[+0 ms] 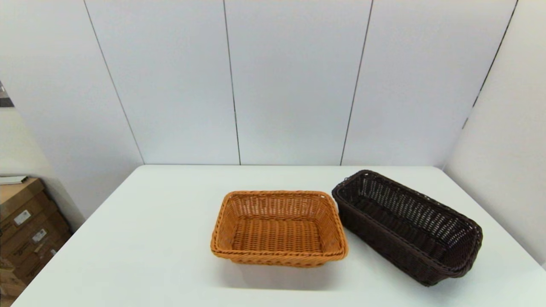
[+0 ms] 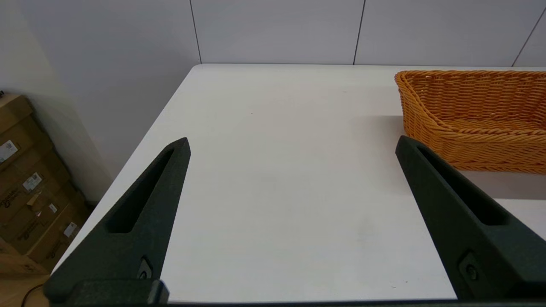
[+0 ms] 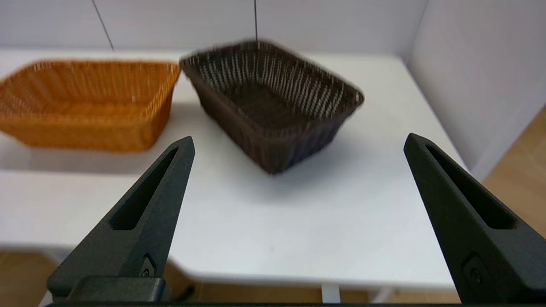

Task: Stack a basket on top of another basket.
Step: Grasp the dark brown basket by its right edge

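Sitting side by side on the white table (image 1: pixel 149 238): orange-tan basket (image 1: pixel 278 228) near the middle, dark brown basket (image 1: pixel 407 226) to its right, angled, near corners almost touching. Both upright, nothing stacked. Left gripper (image 2: pixel 292 147) spread wide above the table's left part, the orange-tan basket beside its right finger. Right gripper (image 3: pixel 298 143) spread wide too, off the table's near edge, facing the dark brown basket. Cardboard boxes (image 1: pixel 25 230) on the floor at left.
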